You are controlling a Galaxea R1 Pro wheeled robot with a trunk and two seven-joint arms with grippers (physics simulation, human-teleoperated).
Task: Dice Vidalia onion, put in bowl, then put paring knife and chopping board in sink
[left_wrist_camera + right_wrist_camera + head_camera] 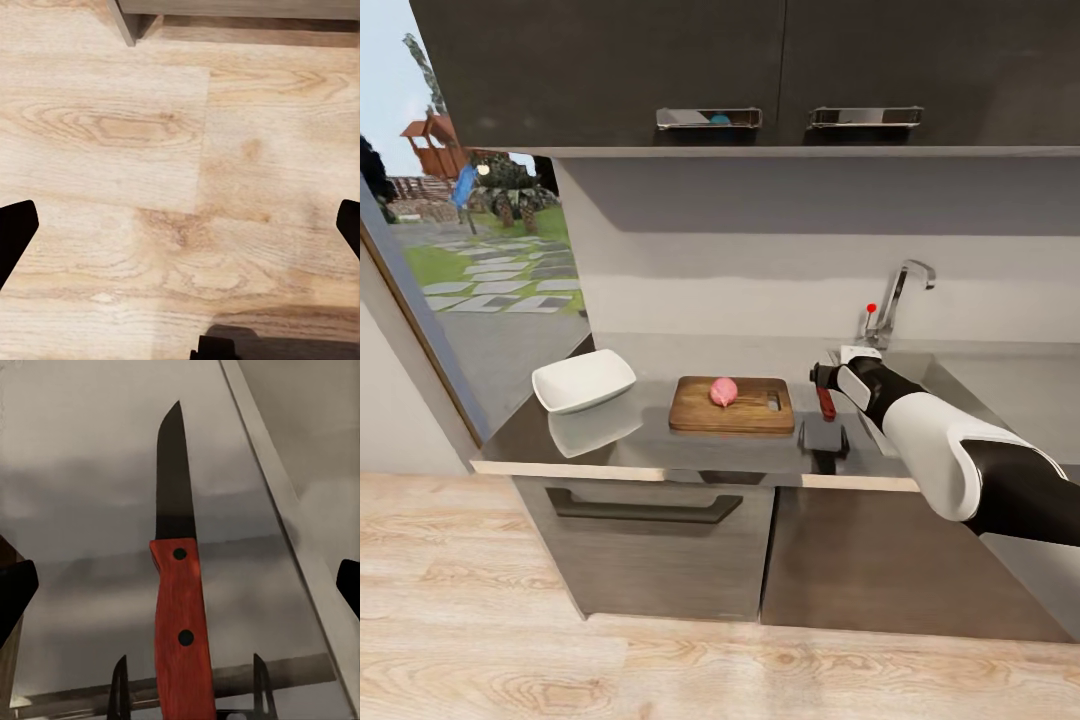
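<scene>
The pinkish Vidalia onion (724,391) sits whole on the brown chopping board (700,410), which lies on the grey countertop (610,440). The white bowl (582,380) stands left of the board. Just right of the board lies the paring knife (826,403), red handle (178,615) and dark blade (174,472) flat on the counter. My right gripper (823,382) hovers over the knife, open (180,585), its fingers (15,592) wide on either side of the handle and apart from it. My left gripper (180,232) is open over the wood floor, holding nothing.
The steel sink (1000,390) with its chrome tap (895,300) and red knob lies right of the knife. Dark upper cabinets (760,70) hang above. A glass door (450,280) is at the left, drawers (645,520) below the counter.
</scene>
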